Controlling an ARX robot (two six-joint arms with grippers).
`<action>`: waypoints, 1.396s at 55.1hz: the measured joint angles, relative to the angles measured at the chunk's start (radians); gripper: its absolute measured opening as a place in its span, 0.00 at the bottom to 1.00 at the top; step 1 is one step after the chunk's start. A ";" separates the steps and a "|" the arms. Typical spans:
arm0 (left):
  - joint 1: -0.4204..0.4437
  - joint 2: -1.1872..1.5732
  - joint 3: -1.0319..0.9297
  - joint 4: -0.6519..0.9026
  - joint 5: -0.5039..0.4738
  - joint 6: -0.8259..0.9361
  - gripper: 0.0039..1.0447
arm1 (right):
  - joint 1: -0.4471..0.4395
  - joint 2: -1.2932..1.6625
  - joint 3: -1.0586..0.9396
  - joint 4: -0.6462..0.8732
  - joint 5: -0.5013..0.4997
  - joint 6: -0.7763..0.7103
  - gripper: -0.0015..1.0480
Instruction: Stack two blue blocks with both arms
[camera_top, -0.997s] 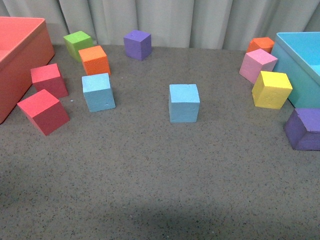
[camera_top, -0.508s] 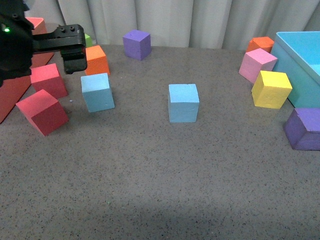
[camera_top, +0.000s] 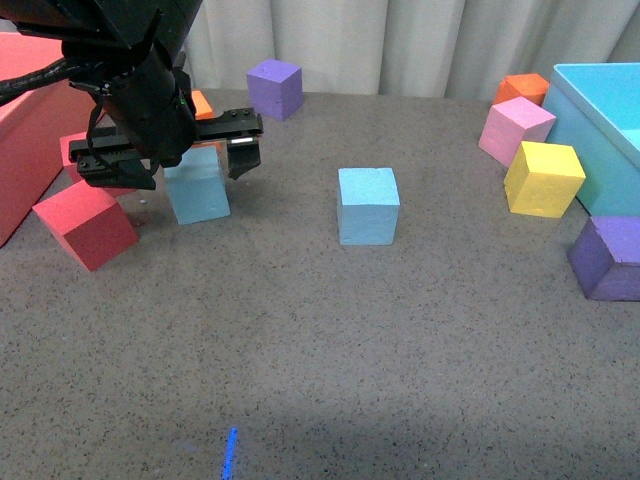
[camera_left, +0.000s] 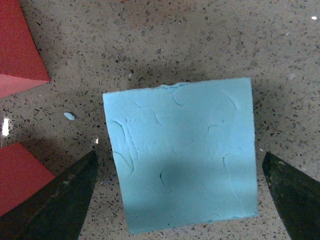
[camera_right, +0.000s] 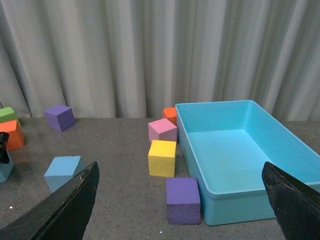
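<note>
Left pincer spread open around one blue block, the other block alone mid-surface

The left arm (camera_top: 130, 80) hides most of an orange cube (camera_top: 203, 103) and part of a red cube (camera_top: 72, 148), and the right arm is out of the front view. The red bin (camera_top: 30, 110) and turquoise bin (camera_top: 600, 130) are cut off by the frame. The left pincer (camera_top: 178, 165) is open, its fingers (camera_left: 55, 200) either side of the left blue block (camera_top: 197, 195) with gaps showing. That cube sits flat, turned slightly off square to the fingers, with no long axis. The second blue block (camera_top: 368, 205) sits flat and well apart, facing the front camera nearly square. The right pincer (camera_right: 179, 169) is wide open, holding nothing. The surface (camera_top: 400, 350) is grey and speckled, with a pale curtain (camera_top: 400, 40) behind. A small blue streak (camera_top: 229, 452) is hard to make out.
</note>
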 joint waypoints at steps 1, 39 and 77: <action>0.000 0.006 0.008 -0.008 -0.003 -0.002 0.89 | 0.000 0.000 0.000 0.000 0.000 0.000 0.91; -0.198 -0.147 -0.051 -0.010 -0.026 -0.073 0.42 | 0.000 0.000 0.000 0.000 0.000 0.000 0.91; -0.375 0.000 0.219 -0.181 -0.080 -0.123 0.41 | 0.000 0.000 0.000 0.000 0.000 0.000 0.91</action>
